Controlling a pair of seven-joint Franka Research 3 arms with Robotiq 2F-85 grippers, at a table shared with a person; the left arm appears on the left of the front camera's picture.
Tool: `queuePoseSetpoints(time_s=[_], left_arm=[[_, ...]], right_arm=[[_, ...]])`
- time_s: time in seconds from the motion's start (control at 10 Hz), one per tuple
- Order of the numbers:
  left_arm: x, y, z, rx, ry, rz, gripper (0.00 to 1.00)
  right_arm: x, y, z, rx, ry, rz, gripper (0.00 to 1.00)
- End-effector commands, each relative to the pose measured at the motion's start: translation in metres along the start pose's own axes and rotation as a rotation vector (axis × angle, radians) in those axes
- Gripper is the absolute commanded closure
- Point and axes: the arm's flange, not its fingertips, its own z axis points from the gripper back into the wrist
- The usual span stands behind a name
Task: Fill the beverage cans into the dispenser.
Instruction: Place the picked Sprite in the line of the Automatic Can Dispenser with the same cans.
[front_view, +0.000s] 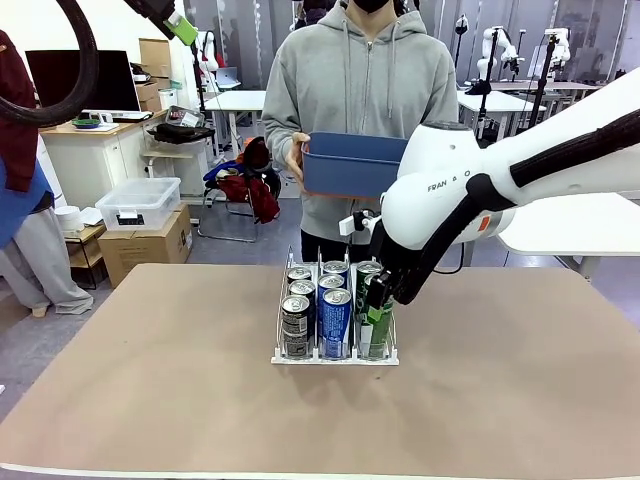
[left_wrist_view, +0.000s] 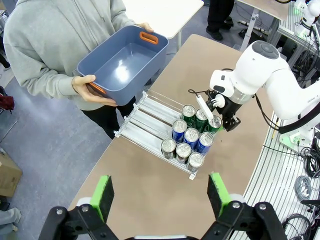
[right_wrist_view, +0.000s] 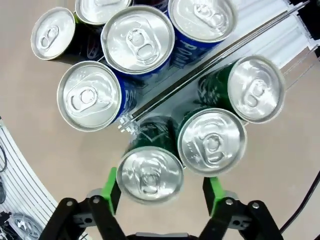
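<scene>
**A:** Where does the last green can (right_wrist_view: 150, 175) stand?

**B:** Upright at the near end of the dispenser's (front_view: 335, 357) right-hand lane, as seen from the front, right at the white base edge. Two more green cans stand behind it in the same lane. The middle lane holds three blue cans and the left lane three black ones.

**A:** And the right gripper (right_wrist_view: 161, 192) relative to it?

**B:** Straight above, looking down the can's long axis. In the right wrist view the silver top sits between the green pads (right_wrist_view: 109, 186), nearer one pad than the other. The jaws look spread, with a gap showing beside the far pad, so I judge the can is released and standing on its own, though I can't rule out a touch on the near side.

**A:** So the next move turns on what?

**B:** The can's axis is vertical and the fingers straddle it, so a straight lift looks the clean way out. A sideways pull could tip it or nudge its neighbour.

**A:** The left gripper (left_wrist_view: 160, 194)?

**B:** Spread wide and holding nothing, high and well back from the rack. The right arm is far nearer. The person holds a blue bin (left_wrist_view: 122, 62) that looks empty at the far side.
</scene>
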Motion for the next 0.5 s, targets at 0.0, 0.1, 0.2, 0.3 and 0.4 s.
queuePoseSetpoints(time_s=[0.0, 0.1, 0.2, 0.3, 0.4], left_arm=[[-0.004, 0.000, 0.001, -0.015, -0.007, -0.006, 0.00], [-0.004, 0.000, 0.001, -0.015, -0.007, -0.006, 0.00], [-0.004, 0.000, 0.001, -0.015, -0.007, -0.006, 0.00], [-0.004, 0.000, 0.001, -0.015, -0.007, -0.006, 0.00], [-0.004, 0.000, 0.001, -0.015, -0.007, -0.006, 0.00]], right_arm=[[-0.009, 0.004, 0.017, 0.012, -0.016, -0.039, 0.00], [-0.014, 0.005, 0.025, 0.013, -0.027, -0.044, 0.00], [-0.017, 0.006, 0.030, 0.017, -0.047, -0.049, 0.00], [-0.019, 0.009, 0.034, 0.024, -0.062, -0.064, 0.00], [-0.005, 0.004, 0.028, 0.001, -0.038, -0.027, 0.00]])
